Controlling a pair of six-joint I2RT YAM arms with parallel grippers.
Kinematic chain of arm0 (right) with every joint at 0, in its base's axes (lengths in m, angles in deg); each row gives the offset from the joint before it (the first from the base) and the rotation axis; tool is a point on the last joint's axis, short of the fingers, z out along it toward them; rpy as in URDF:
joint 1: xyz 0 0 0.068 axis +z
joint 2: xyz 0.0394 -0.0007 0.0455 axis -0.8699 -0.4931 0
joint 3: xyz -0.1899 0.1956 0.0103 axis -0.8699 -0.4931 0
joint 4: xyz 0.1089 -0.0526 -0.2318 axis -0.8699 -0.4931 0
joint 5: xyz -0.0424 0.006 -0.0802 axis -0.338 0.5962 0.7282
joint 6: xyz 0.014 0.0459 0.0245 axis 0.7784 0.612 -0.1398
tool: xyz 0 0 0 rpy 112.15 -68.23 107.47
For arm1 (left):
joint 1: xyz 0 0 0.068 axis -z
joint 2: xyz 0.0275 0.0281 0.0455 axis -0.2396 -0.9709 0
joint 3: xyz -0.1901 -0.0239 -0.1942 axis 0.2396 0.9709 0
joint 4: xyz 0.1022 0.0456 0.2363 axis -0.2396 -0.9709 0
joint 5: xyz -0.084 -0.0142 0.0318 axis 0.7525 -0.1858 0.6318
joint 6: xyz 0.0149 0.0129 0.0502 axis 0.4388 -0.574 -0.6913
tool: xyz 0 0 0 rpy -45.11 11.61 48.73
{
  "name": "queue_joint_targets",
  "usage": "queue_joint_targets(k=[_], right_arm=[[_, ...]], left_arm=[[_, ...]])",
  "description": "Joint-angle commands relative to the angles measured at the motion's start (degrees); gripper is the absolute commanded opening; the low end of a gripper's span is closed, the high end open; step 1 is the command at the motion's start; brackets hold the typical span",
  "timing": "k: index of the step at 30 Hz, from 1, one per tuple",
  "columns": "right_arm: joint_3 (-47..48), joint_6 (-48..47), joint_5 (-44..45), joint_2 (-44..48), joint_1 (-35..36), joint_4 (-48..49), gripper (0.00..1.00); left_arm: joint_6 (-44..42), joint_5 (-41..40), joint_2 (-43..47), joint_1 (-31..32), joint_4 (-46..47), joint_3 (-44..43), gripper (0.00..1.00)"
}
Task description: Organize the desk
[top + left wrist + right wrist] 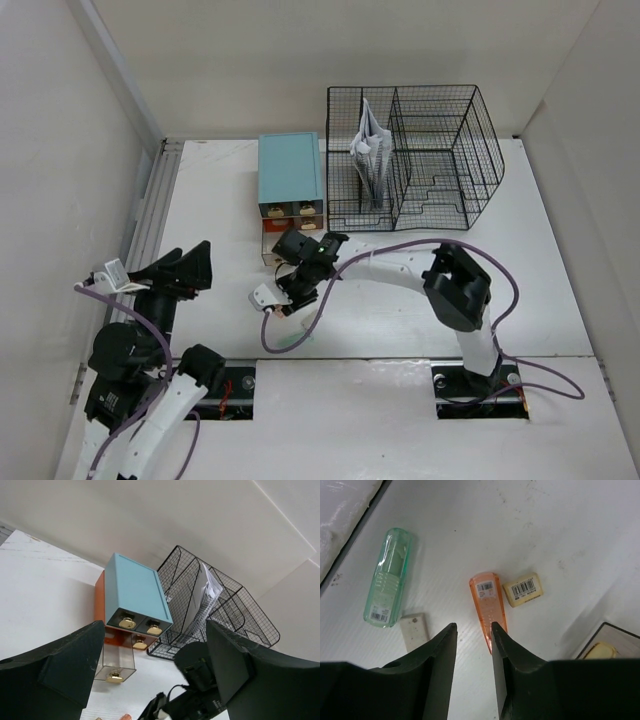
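The desk [400, 320] is a white tabletop. My right gripper [472, 627] hangs just above it with its jaws a finger-width apart and nothing between them. An orange translucent case [487, 605] lies right in front, its near end hidden behind my right-hand fingertip [495, 630]. Around it lie a green translucent case [387, 582], a white eraser [414, 630] and a yellowish barcoded eraser [522, 589]. My left gripper [150, 665] stands wide open and empty, raised at the left and facing the teal-topped drawer box [132, 590]. From above, the right gripper [298, 272] hides some of these small items.
A clear drawer [117, 660] with a gold knob is pulled out of the drawer box [290, 170]. The black wire rack [415, 155] holds papers [368, 150] at the back. A ribbed rail [155, 210] runs along the left edge, and pale walls surround the desk.
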Motion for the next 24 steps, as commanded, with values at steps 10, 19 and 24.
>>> queue_joint_targets(k=[10,19,24], right_arm=[[10.66,1.30,1.66,-7.75,1.98,-4.79,0.39],[12.00,1.30,1.66,-10.40,1.98,-6.02,0.40],[11.47,1.30,1.14,-11.01,2.51,-6.55,0.41]], left_arm=[[-0.94,-0.99,2.67,0.41,0.64,0.10,0.80],[-0.41,-0.99,3.19,0.41,0.64,0.10,0.81],[-0.41,-1.51,3.19,0.41,0.64,0.10,0.81]])
